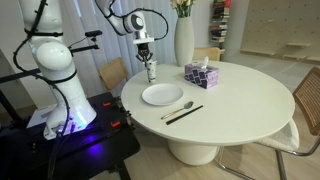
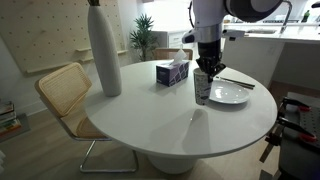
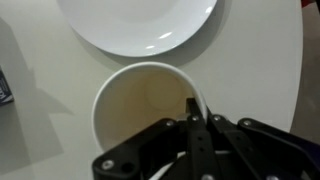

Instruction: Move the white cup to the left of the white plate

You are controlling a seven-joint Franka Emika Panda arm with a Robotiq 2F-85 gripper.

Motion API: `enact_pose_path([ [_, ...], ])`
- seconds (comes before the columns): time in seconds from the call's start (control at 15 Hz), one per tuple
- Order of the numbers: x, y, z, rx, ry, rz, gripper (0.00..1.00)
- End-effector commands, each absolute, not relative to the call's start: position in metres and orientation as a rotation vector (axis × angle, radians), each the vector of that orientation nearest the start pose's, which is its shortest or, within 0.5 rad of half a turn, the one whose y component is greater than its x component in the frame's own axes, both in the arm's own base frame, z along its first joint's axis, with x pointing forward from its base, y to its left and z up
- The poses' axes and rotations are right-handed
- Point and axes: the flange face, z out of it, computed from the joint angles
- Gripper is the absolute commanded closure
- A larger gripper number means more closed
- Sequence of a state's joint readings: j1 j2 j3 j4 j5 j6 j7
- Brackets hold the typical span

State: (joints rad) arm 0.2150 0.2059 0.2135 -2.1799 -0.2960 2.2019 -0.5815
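Observation:
The white cup (image 1: 152, 70) with dark markings stands upright beside the white plate (image 1: 161, 95), near the table's edge; in an exterior view the cup (image 2: 203, 88) appears at or just above the tabletop. The gripper (image 1: 146, 52) comes down from above and is shut on the cup's rim. In the wrist view one finger is inside the cup (image 3: 135, 110) and one outside, the gripper (image 3: 197, 105) pinching the wall. The cup looks empty. The plate (image 3: 140, 25) lies just past the cup, and it also shows behind the cup in an exterior view (image 2: 230, 95).
A tall white vase with flowers (image 1: 184, 40) and a purple tissue box (image 1: 200, 75) stand further in on the round white table (image 1: 250, 100). A spoon and dark sticks (image 1: 180, 108) lie beside the plate. Wicker chairs (image 2: 65, 95) surround the table.

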Motion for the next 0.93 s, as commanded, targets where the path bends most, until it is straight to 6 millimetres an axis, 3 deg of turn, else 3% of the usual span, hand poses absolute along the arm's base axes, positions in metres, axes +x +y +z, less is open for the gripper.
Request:
enact_pose_path([
  [0.0,0.501,0.209,0.278,-2.719,-1.843,0.304,1.0],
  [0.87,0.497,0.214,0.262,-2.703,-1.842,0.348,1.0],
])
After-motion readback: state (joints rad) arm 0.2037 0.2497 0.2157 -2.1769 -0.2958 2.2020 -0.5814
